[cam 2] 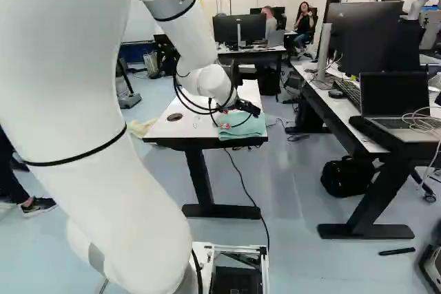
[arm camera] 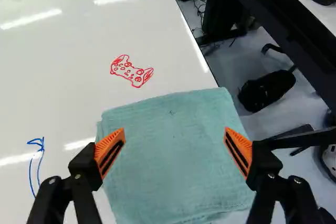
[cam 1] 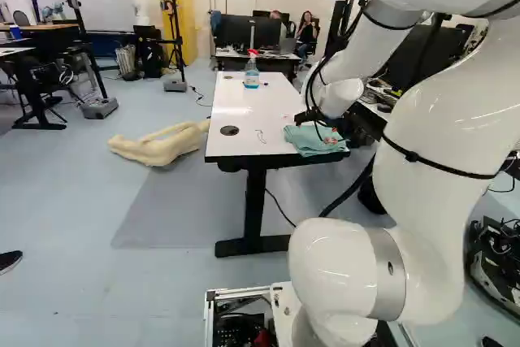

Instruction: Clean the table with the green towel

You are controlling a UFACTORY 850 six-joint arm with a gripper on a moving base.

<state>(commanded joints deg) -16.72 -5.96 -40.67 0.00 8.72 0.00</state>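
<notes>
My gripper [cam 1: 331,126] is over the near right corner of the white table [cam 1: 268,111], just above the green towel [cam 1: 302,145]. In the wrist view the gripper [arm camera: 174,153] stands wide open, its orange pads apart, with the flat, folded towel [arm camera: 176,145] beneath and between them. Nothing is gripped. Ahead of the towel a red drawing [arm camera: 131,71] marks the white tabletop [arm camera: 68,77], and a blue drawn line [arm camera: 37,166] lies beside the towel.
A spray bottle [cam 1: 252,71] with blue liquid stands farther back on the table. Near it lies a marker. Right of the table, a desk [cam 2: 342,111] carries monitors and a laptop [cam 2: 396,101]. A beige mannequin-like body [cam 1: 158,144] lies on the floor to the left.
</notes>
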